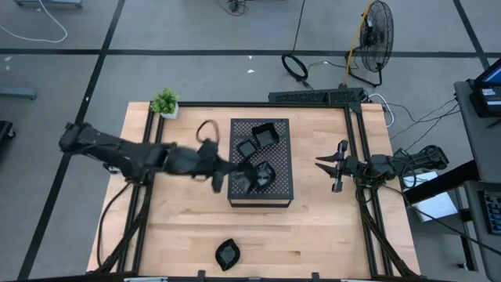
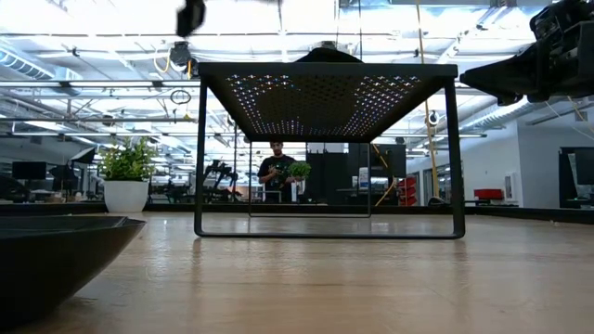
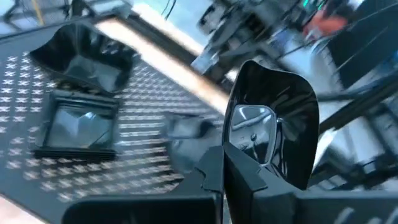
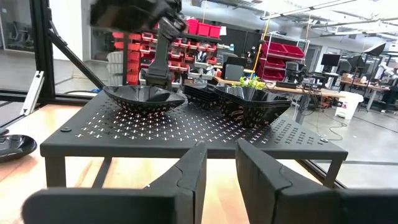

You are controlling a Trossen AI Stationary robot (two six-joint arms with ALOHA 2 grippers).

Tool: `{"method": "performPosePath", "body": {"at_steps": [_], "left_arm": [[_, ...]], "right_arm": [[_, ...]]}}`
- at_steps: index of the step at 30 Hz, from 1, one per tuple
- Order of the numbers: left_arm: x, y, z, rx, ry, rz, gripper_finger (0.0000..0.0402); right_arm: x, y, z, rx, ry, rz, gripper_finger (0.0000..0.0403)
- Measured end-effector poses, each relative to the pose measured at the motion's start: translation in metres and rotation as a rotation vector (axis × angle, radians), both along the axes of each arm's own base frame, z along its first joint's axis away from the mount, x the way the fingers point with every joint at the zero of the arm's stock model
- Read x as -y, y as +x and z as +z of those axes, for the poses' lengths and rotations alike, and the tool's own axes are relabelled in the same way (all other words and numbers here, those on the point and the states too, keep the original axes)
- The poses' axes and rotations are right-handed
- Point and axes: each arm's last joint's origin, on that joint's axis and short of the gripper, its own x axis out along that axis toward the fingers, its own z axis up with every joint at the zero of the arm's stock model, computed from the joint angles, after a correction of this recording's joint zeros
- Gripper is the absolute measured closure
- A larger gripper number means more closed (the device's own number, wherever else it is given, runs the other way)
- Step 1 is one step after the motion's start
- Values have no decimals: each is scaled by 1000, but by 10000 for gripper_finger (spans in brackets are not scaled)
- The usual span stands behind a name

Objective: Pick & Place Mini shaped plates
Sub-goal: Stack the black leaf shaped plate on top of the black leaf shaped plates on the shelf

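Several small glossy black plates are in view. My left gripper point(image 1: 233, 171) reaches from the table's left over the dark perforated stand point(image 1: 283, 194) and is shut on one rounded plate point(image 3: 273, 118), also seen as the blurred dark shape at the top of the right wrist view. A wavy-rimmed plate point(image 3: 84, 56) and a square plate point(image 3: 78, 127) rest by their bases on the stand's top. Another plate point(image 1: 228, 253) lies on the table near its near edge. My right gripper point(image 1: 329, 164) waits open, right of the stand, touching nothing. My left gripper pinches the rounded plate by its rim point(image 3: 239, 134) between the two fingers, one finger point(image 3: 245, 171) over the inner face and the other behind the outer wall. The fingers come down from above, slanting from the table's left. The plate's underside point(image 4: 146, 107) is tilted above the stand's perforated top.
The stand point(image 2: 325, 102) is a raised perforated table on thin legs in the table's middle. A small potted plant point(image 1: 164, 102) is at the far left corner. Black frame rails run along the table's sides. A person point(image 2: 275, 172) stands far off in the room.
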Motion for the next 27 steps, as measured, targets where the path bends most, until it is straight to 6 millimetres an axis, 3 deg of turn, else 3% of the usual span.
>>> {"method": "performPosePath", "body": {"at_steps": [4,8,16,27], "left_arm": [[-30,15,-18,-98,14,-24,399],[-44,33,-34,-123,-20,-88,400],[-47,55,-54,-115,-35,-192,398],[-55,58,-49,-58,-58,-143,381]], "right_arm": [[0,0,0,0,0,0,330],[0,0,0,0,0,0,330],[0,0,0,0,0,0,330],[0,0,0,-1,0,1,330]]}}
